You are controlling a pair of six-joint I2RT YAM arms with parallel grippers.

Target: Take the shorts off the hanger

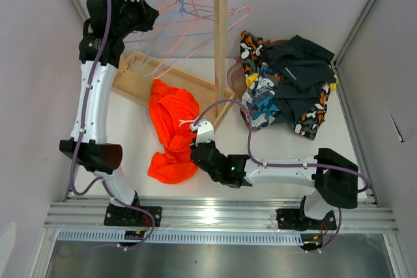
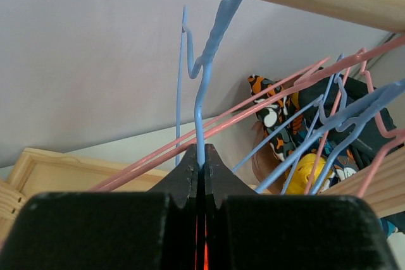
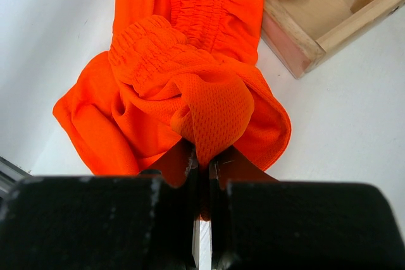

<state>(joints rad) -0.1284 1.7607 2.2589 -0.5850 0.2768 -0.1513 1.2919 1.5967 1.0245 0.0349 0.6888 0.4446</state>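
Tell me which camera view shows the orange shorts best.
The top external view: the orange shorts lie almost wholly visible beside the wooden rack. The right wrist view crops them, pinched in the right gripper; the left wrist view shows hangers instead.

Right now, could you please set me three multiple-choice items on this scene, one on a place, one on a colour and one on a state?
1. Where do the bright orange shorts lie?
A. on the table beside the wooden rack
B. hanging from the rack's top rail
C. draped over the left arm

2. What colour is the hanger wire between the left fingers?
A. pink
B. blue
C. white

3. How are the right fingers?
A. wide open
B. shut on nothing
C. shut on the orange shorts

Answers: 1 A, the top view shows them crumpled on the table; 2 B, a blue wire is pinched in the left wrist view; 3 C, orange mesh is clamped between them.
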